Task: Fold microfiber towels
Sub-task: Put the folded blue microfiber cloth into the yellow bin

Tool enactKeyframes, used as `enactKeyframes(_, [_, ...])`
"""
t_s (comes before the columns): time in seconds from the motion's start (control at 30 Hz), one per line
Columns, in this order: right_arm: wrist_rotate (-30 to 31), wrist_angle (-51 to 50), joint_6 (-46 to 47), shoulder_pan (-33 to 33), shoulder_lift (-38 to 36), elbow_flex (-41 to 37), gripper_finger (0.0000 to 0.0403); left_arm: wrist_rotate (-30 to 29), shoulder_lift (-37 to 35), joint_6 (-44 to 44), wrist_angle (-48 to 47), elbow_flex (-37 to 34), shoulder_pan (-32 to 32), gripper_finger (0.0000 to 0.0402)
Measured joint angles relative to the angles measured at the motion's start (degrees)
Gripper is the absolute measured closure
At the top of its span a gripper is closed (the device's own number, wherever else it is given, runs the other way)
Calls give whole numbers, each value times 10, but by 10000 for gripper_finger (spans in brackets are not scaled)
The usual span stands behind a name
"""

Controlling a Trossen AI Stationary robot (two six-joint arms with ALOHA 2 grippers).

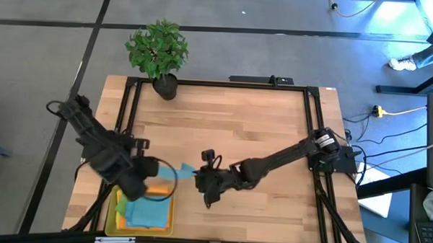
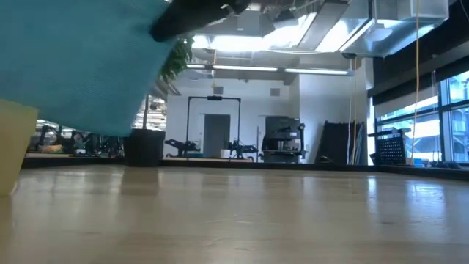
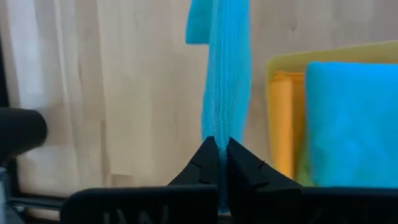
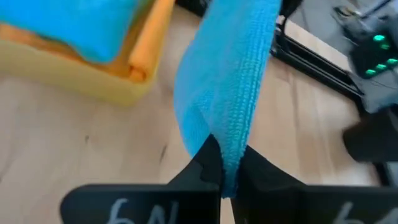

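Right gripper (image 4: pixel 225 171) clamped on your teal towel (image 4: pixel 227 87) | left gripper (image 3: pixel 221 163) pinching its other end | towel stretched above table (image 1: pixel 238 122) beside yellow tray (image 1: pixel 112 217)

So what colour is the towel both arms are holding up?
Teal-blue; the towel shows best in the right wrist view.

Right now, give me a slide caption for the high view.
Both grippers, left and right, shut on a teal towel held above the table, beside the tray.
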Motion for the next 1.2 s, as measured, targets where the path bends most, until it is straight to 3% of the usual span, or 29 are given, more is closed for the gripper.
enactKeyframes(0.3, [-127,114,-16,-21,0,1,394,-11,-22,-145,1,-23,-127,401])
enactKeyframes(0.5, [-144,172,-37,-28,5,1,394,-15,-22,-236,5,-70,-187,401])
enactKeyframes(0.83, [-191,203,-29,-73,17,1,395,-9,-55,-297,1,-113,-220,401])
enactKeyframes(1.2, [-229,262,-15,-59,49,1,395,-25,-131,-316,3,-126,-259,401])
